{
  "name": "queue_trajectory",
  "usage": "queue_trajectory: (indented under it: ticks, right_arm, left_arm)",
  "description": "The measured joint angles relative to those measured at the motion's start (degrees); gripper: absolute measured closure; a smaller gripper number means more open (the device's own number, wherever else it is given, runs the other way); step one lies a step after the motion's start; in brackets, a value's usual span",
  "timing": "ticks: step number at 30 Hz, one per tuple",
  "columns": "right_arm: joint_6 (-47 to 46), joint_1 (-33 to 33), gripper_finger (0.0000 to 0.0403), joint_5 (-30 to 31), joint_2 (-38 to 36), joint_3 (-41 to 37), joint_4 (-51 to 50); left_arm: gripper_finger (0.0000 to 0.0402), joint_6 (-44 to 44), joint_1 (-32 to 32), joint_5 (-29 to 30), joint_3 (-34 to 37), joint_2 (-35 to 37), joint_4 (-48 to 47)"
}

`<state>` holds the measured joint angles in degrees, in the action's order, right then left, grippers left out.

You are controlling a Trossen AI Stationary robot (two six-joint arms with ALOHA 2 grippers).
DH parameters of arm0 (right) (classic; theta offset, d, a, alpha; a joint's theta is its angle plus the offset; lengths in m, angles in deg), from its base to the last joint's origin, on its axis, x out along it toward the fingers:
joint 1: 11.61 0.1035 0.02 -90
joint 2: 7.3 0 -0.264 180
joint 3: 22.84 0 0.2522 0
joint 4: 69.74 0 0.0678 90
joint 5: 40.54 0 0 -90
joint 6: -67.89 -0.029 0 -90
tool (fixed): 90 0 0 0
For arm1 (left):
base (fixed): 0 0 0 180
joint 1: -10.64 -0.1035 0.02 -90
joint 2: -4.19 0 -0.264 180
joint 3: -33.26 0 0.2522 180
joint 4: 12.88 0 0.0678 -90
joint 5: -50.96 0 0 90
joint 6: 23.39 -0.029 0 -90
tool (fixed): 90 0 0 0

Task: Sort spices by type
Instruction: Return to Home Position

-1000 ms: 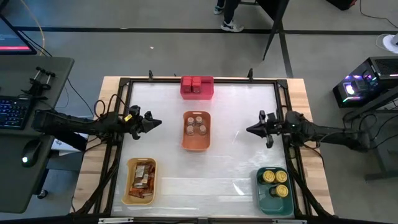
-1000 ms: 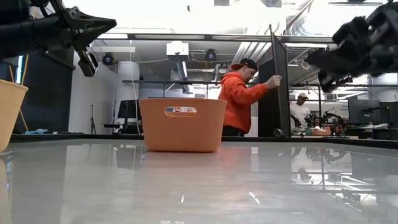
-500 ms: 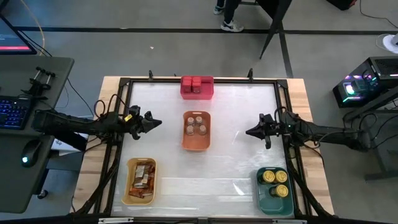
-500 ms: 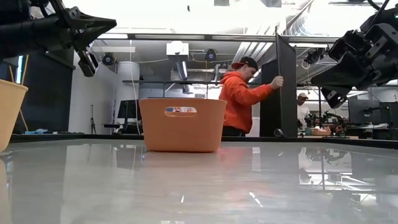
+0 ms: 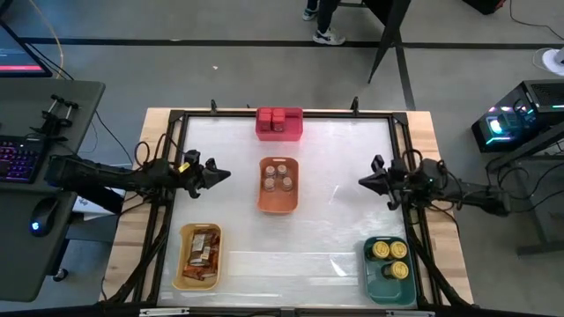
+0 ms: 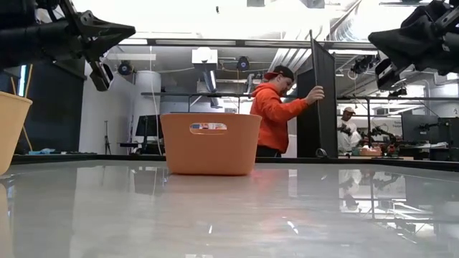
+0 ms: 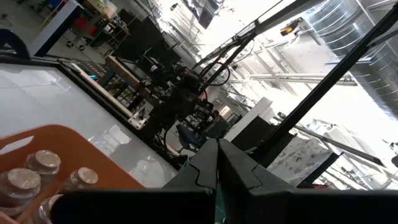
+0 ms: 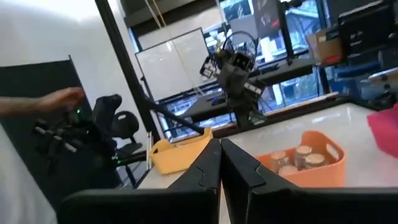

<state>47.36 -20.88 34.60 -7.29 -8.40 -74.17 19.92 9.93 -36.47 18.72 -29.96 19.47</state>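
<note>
Over the table, seen from above, your right gripper (image 5: 365,183) has drawn back toward the right edge since a moment ago. The left gripper (image 5: 222,174) hangs over the left side just as it did. Nothing lies loose on the table (image 5: 335,238). The red boxes (image 5: 278,117) sit in the red bin (image 5: 261,130) at the far edge, and the jars (image 5: 278,179) in the orange bin (image 5: 262,198) mid-table. The packets (image 5: 202,253) are in the yellow bin (image 5: 181,264) near left, the tins (image 5: 389,258) in the green bin (image 5: 370,282) near right. I judge the sorting done, with only the retreat left to you.

At table height, the right gripper has shifted within the upper right corner. The orange bin stands alone mid-table, with a person (image 6: 276,115) in the room behind.

From the left wrist, the fingers (image 7: 202,177) are pressed together on nothing, with the pale-lidded jars beyond them.

From the right wrist, the fingers (image 8: 202,177) likewise meet, holding nothing. The jars show upright in their bin.
</note>
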Motion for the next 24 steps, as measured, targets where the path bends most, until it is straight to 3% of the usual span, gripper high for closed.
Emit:
queue_trajectory:
  ticks: [13,24]
  right_arm:
    - [0.0,1.0,0.0402,-0.1,0.6,0.0,-1.9]
    - [0.0,1.0,0.0402,-0.1,0.7,0.0,-4.4]
  left_arm:
    - [0.0401,0.0,0.0,0.0,0.0,-0.3,-3.9]
    - [0.0401,-2.3,-2.8,-0.3,0.0,26.7,-27.3]
